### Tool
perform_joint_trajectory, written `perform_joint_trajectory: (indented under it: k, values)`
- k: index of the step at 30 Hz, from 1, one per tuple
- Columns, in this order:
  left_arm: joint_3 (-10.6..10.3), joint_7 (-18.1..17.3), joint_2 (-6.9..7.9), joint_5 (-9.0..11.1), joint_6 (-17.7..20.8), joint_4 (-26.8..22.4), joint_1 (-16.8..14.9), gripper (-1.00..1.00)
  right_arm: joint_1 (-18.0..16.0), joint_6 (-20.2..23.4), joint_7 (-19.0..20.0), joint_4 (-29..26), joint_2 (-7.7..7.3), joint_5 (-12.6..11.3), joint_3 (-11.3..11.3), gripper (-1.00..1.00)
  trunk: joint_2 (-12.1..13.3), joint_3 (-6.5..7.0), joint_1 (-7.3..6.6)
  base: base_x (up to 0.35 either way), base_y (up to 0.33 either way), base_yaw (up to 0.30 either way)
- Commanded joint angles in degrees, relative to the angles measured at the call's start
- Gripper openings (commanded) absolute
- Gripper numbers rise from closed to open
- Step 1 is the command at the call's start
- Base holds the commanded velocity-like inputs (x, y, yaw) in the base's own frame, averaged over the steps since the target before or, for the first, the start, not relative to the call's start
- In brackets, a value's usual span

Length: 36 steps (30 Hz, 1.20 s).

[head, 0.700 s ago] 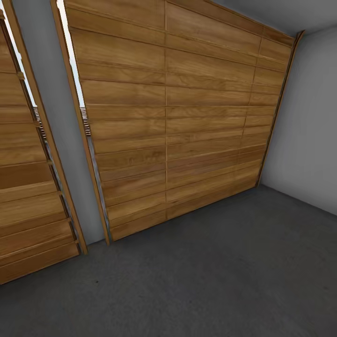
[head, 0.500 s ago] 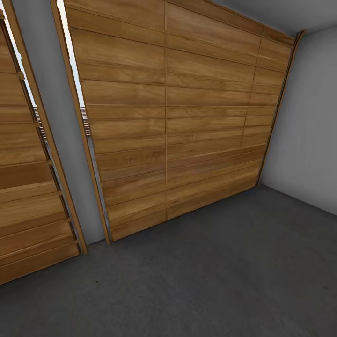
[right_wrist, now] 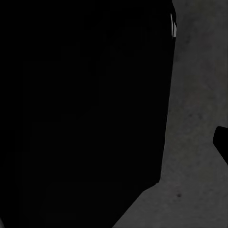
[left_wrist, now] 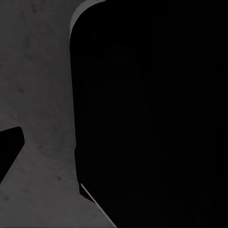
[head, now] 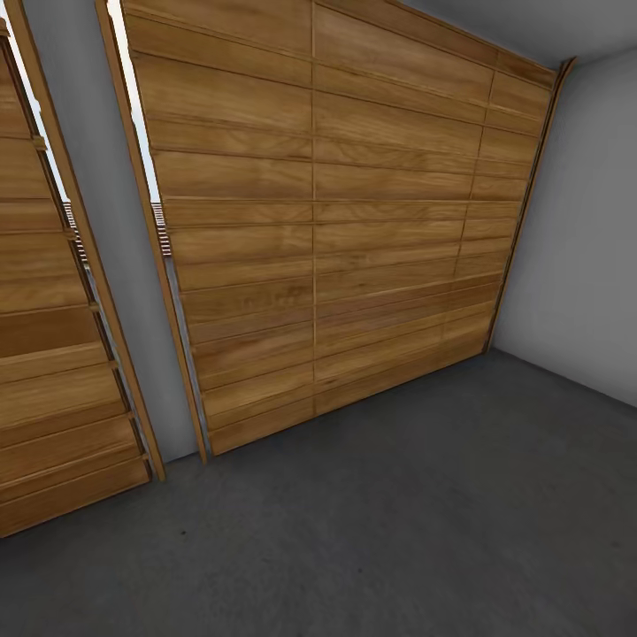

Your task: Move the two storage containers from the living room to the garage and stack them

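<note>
Wooden planks dominate the head view: a big horizontal-plank door [head: 336, 221] straight ahead, a second plank door [head: 53, 354] off to one side, a strip of grey-white wall [head: 115, 292] between them and another grey wall [head: 584, 248] closing the corner. So this is the garage, and the dark speckled concrete floor [head: 398, 531] spreads out below. Compared with the head pictures from a moment ago, nothing has shifted at all; same doors, same corner, same framing. My read: the base is parked, not travelling, so the robot is either pausing on arrival or about to set something down.

Now the wrists. The left wrist camera looks down on grey concrete [left_wrist: 38, 95] with a large black shape [left_wrist: 152, 114] right up against the lens, plus a small dark wedge [left_wrist: 9, 152] at the edge. The right wrist camera shows much the same, a black mass [right_wrist: 85, 109] close in and concrete [right_wrist: 199, 95] just beyond it. Whether those dark shapes are gripper parts, the robot's own body or something carried, I cannot tell, and I cannot tell whether either gripper is spread or clamped.

As for the two storage containers, no orange-red shows anywhere here, so their whereabouts can't be judged from this moment.

Obstacles? The concrete ahead looks bare right up to the doors and corner, plenty of room for a stack, with only the walls to keep clear of
</note>
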Motion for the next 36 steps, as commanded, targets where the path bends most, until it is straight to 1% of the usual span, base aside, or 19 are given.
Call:
perform_joint_trajectory:
  k: [1, 8, 17, 18, 36]
  values:
    - [0.00, 0.03, 0.00, 0.00, -0.02, -0.11, 0.04, 1.00, 0.00, 0.01, -0.01, -0.01, 0.00, 0.05, -0.02, 1.00, -0.02, -0.03, 0.00, 0.000, 0.000, 0.000]
    - [0.01, 0.01, -0.02, 0.01, -0.02, -0.12, 0.04, 1.00, 0.00, -0.07, -0.01, -0.01, 0.01, -0.02, -0.09, 1.00, -0.02, -0.03, 0.00, 0.000, 0.000, 0.000]
    - [0.01, 0.01, 0.06, 0.01, -0.02, -0.11, 0.03, 1.00, 0.00, -2.89, -0.43, -0.01, 0.01, -0.02, -0.02, 1.00, -0.02, -0.03, 0.00, 0.000, 0.000, -0.109]
    - [0.01, 0.00, 0.06, 0.01, -0.02, -0.11, 0.05, 1.00, 0.00, -3.69, -0.47, -0.01, 0.01, -0.02, -0.02, 1.00, -0.02, -0.03, 0.00, 0.000, 0.000, -0.147]
    - [0.05, -0.01, -0.02, 0.09, -0.10, -0.16, 0.03, 1.00, 0.00, -3.87, -0.55, -0.01, 0.01, -0.03, 0.01, 1.00, -0.02, -0.03, 0.00, 0.000, 0.000, -0.020]
